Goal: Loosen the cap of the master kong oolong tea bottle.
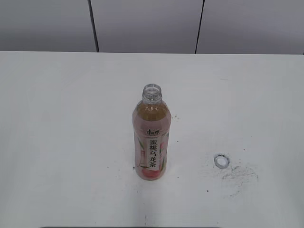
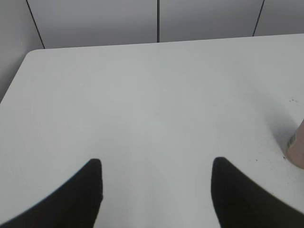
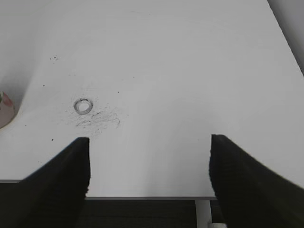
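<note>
Tabletop (image 1: 57, 118), white, spans the full width of the exterior view; its far edge meets a grey panelled wall (image 1: 142, 23) and its near edge runs just below the bottle. Broad bare surface lies to the left of centre. The left gripper (image 2: 156, 190) hangs over this bare area with its two dark fingers (image 2: 88, 194) spread apart and nothing between them; the table's rounded far-left corner shows in the left wrist view.

At the centre stands the master kong oolong tea bottle (image 1: 151, 142), upright, its mouth open and uncapped, amber tea filling it to the shoulder, a pink peach label with a white vertical panel of black characters facing the camera. Only a sliver of its base appears at the right edge of the left wrist view and at the left edge of the right wrist view.

To the right, well apart from the bottle, the cap (image 1: 221, 160) lies flat on the table beside grey scuff marks (image 1: 240, 173). The right gripper (image 3: 149, 164) sits at the near table edge, fingers wide apart and empty, the cap ahead of its left finger.
</note>
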